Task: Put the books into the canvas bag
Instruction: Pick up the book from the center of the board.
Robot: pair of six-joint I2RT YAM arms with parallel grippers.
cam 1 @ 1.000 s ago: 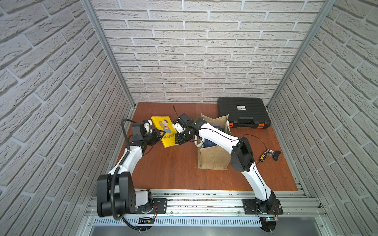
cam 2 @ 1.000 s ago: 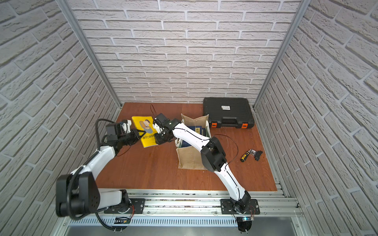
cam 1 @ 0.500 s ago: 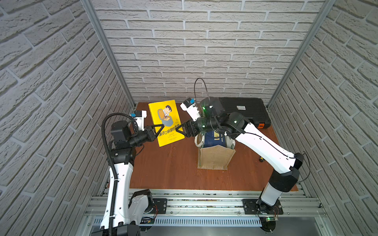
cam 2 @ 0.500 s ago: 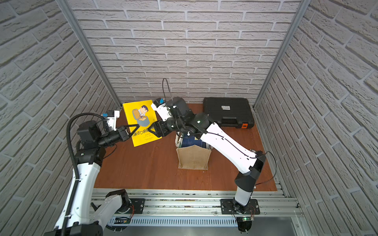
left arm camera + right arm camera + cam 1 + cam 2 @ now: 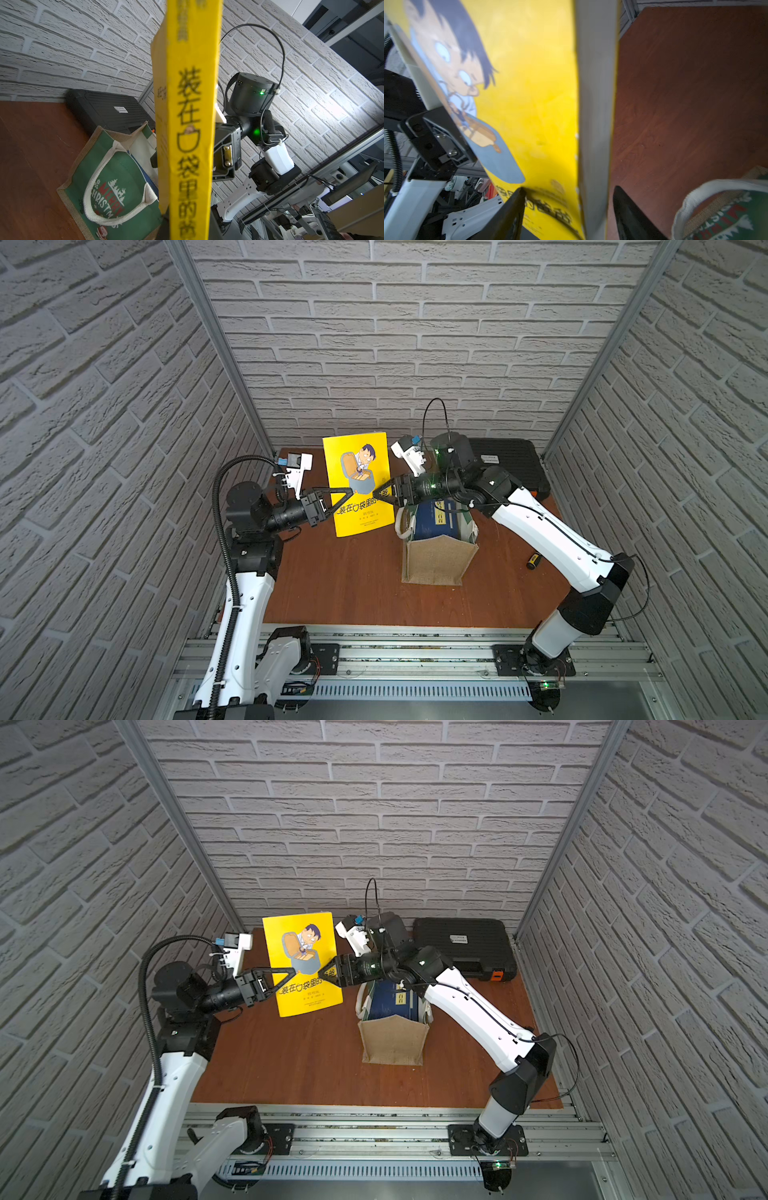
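Tilting yellow book (image 5: 365,466) upright — left jaws clamped, right jaws loosened

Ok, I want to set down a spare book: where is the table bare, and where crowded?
Bare: the front strip of the table between the canvas bag and the metal rail, and the wood left of the bag. Crowded: the back right, with the black case, and above the back left, where the yellow book is held aloft.
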